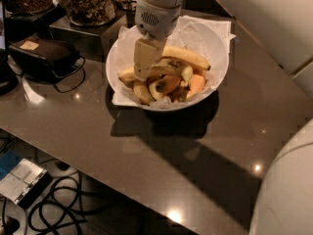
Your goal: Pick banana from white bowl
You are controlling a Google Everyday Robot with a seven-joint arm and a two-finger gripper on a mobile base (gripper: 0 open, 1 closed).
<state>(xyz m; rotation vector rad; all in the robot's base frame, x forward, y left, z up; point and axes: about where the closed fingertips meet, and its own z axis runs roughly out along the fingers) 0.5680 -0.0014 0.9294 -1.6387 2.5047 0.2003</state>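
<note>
1. Gripper (142, 74): reaches down from the top into the left half of the white bowl (221, 58), hanging under the arm's grey-white wrist housing (155, 14). Lower end is down among the fruit, at or touching the pile. Spread vs. pressed together: cannot tell, since the lower end reads as one beige block.
2. Banana (168, 70): lies in the bowl, roughly across the middle, curved, L end near the bowl's left wall, R end toward centre-right. Gripper's tip sits on or just at its left part; actual grasp not discernible. Not lifted; rests on the pile.
3. Other fruit in the bowl: cleaner long yellow banana (190, 57) just behind it, toward the far rim; short bruised banana pcs (165, 85) in front; orange piece (196, 84) at the right.
4. Paper liner (123, 98): crinkled white, under the fruit, corners sticking out past the rim at front-left and back-right.
5. Bowl stands on a dark glossy table (98, 131), toward its far edge; casts a dark shadow in front.
6. Left of the bowl, apart from it: dark device w/ cable (46, 54). Behind that: clear jars of snacks (88, 4).
7. Floor below the table's near edge: black cables (63, 205), pale box (22, 180).
8. Robot's white body (288, 190) fills the bottom-right corner.
</note>
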